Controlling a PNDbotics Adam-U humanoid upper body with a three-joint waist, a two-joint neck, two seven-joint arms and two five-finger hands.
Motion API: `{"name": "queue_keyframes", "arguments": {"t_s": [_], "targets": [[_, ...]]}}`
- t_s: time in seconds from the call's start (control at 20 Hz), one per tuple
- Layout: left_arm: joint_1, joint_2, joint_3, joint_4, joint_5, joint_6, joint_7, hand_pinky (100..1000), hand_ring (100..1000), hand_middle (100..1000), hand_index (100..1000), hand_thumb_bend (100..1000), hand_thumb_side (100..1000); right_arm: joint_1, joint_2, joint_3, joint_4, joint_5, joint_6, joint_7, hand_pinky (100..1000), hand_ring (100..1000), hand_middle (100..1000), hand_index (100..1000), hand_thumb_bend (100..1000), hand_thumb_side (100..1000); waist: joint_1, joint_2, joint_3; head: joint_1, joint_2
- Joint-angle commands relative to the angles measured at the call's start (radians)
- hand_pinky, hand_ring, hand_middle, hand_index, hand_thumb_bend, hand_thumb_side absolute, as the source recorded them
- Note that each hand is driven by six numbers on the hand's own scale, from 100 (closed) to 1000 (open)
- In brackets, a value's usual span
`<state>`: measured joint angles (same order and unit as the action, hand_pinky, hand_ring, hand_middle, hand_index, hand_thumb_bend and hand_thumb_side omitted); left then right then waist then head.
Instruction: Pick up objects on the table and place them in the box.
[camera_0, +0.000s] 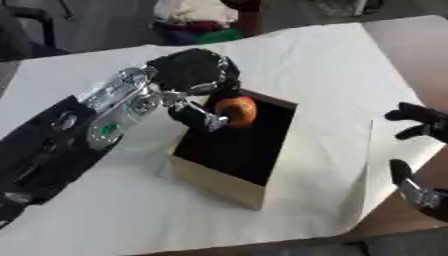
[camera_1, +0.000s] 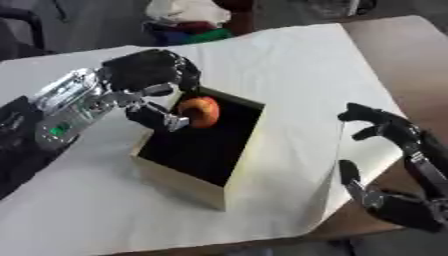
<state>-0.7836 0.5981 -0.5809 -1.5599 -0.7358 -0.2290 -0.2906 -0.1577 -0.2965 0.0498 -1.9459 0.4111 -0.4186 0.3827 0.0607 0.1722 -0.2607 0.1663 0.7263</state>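
From my seat I see the left hand (camera_0: 194, 75) reaching in from nine o'clock, poised over the ten o'clock corner of the box (camera_0: 223, 182). Its fingers and thumb are curled round an orange-red round object (camera_0: 236, 111), pinching it from the left side and from above; I read it as a piece of fruit, though I cannot make out more than the colour and shape. The object sits over the dark interior of the box, close to the far rim, and I cannot tell whether it touches the bottom.

The box is open-topped with pale outer walls and a black inside. It stands near the middle of the white sheet (camera_0: 315, 60) that covers the table (camera_1: 411, 55), with brown tabletop showing at three o'clock.

My right hand (camera_1: 398, 132) is idle at about four o'clock, well apart from the box, at the edge of the sheet. Its fingers are relaxed and spread, holding nothing.

At twelve o'clock, beyond the table, lies a heap of coloured stuff (camera_0: 197, 22).
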Motion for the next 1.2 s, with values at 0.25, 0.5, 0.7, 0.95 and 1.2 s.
{"name": "queue_keyframes", "arguments": {"t_s": [0.25,0.5,0.7,0.95,1.2], "targets": [[-0.011,-0.002,0.006,0.004,-0.036,-0.018,-0.129,728,667,707,852,284,389,-0.008,-0.018,-0.003,-0.011,-0.008,-0.003,0.003,680,888,813,983,100,320,-0.006,-0.017,-0.002,0.003,-0.003],[-0.013,0.002,0.036,-0.045,-0.041,0.001,-0.223,774,735,786,930,515,530,-0.006,-0.017,-0.003,-0.010,-0.008,-0.003,0.002,680,888,813,983,100,320,-0.008,-0.017,0.000,0.002,-0.002],[-0.002,0.038,0.120,-0.134,0.004,0.054,-0.193,762,705,753,902,469,606,0.000,-0.014,-0.010,-0.009,-0.005,0.000,-0.003,680,888,813,983,100,321,-0.015,-0.017,0.019,-0.009,-0.001],[0.086,0.056,0.253,-0.267,0.085,0.136,-0.112,746,671,718,887,444,640,0.005,-0.010,-0.015,-0.008,-0.001,0.003,-0.008,680,887,812,983,100,321,-0.022,-0.015,0.045,-0.021,0.001],[0.203,0.069,0.383,-0.392,0.152,0.216,-0.033,743,664,706,883,439,649,0.005,-0.011,-0.019,-0.009,0.003,0.005,-0.014,680,887,812,983,100,320,-0.024,-0.013,0.058,-0.022,0.000]]}}
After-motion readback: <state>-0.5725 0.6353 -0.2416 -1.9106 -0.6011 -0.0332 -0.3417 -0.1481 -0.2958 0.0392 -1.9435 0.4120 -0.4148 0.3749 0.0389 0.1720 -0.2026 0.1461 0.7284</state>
